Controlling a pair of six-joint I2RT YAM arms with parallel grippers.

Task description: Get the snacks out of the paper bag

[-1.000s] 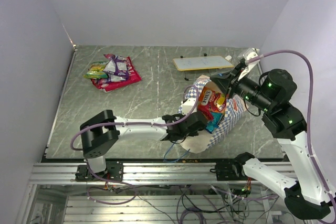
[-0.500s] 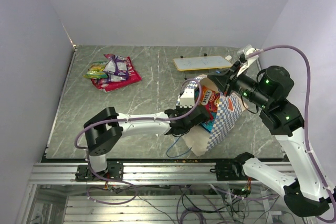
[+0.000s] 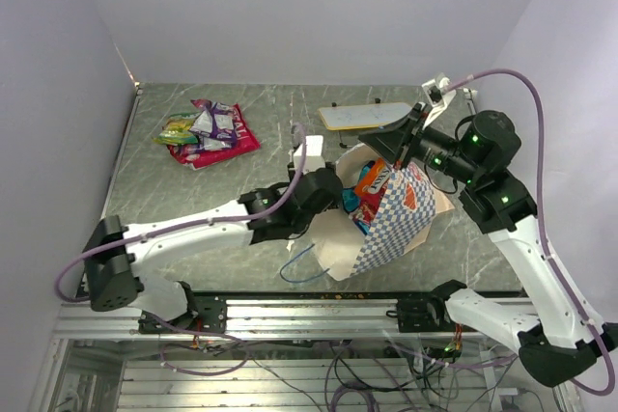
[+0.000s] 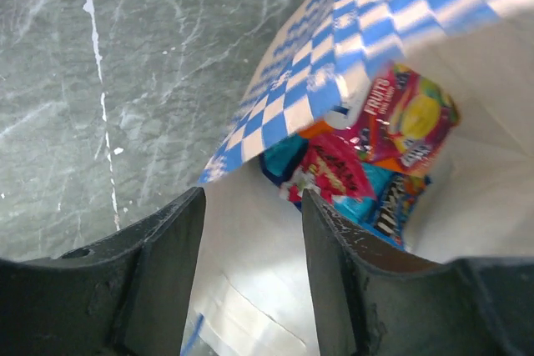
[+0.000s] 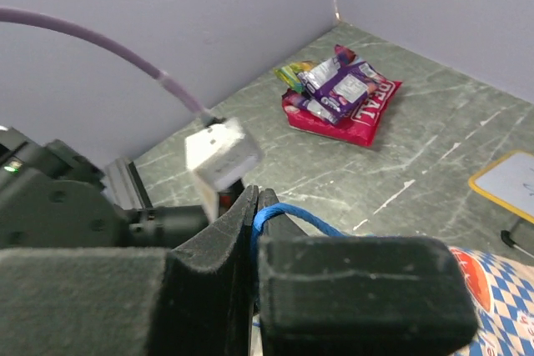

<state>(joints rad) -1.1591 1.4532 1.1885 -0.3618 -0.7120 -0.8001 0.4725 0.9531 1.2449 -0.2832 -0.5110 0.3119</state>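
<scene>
The paper bag (image 3: pixel 391 224) lies toward the near edge of the bench (image 3: pixel 270 132), right of its middle, with its mouth turned to the left. Much of what it holds is hidden. From above an orange packet with white lettering shows, with red and blue ones, and in the left wrist view a checkered flap covers the tops of the snacks (image 4: pixel 380 152) inside. On a pink-and-yellow packet (image 4: pixel 409 118) letters starting "FRUIT" can be read. The white script on the red packet (image 4: pixel 334 174) and the lettering on the blue packet (image 4: pixel 388 210) are too cut off to make out. The left end effector (image 4: pixel 252 268) sits at the bag's mouth with its fingers spread apart, cream paper between them, gripping nothing. The right end effector (image 5: pixel 257 227) fills most of its own view, fingers pressed together on the bag's blue cord handle (image 5: pixel 288 210); only a corner of the bag shows beside it. A heap of packets (image 3: pixel 208 130) lies near the far left corner, and its large red pouch (image 5: pixel 371 110) shows "OYAL". A cream board (image 3: pixel 372 118) stands by the far edge, its right end hidden by the right arm.
</scene>
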